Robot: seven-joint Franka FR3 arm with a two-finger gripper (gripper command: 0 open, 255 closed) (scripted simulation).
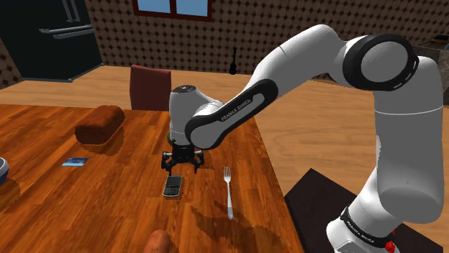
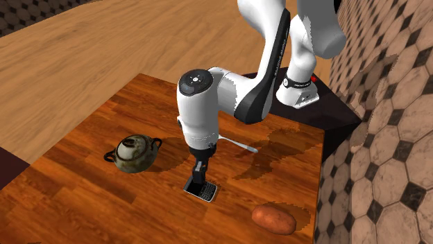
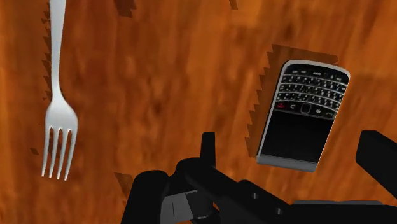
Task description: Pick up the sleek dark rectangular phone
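Now, approach step | your gripper (image 1: pixel 180 167) hangs over the phone (image 3: pixel 304 114), fingers (image 3: pixel 378 159) spread wide, touching nothing | phone flat on the table (image 1: pixel 43 208), near the fork (image 1: pixel 228 190) | next you likely lower and close across its long edges.

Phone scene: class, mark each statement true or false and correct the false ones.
1. The phone lies flat on the table. True.
2. The pincer is shut on the phone. False: it is open above the phone, not gripping it.
3. The fork lies across the phone. False: it lies beside it, apart.
4. The phone shows a keypad. True.
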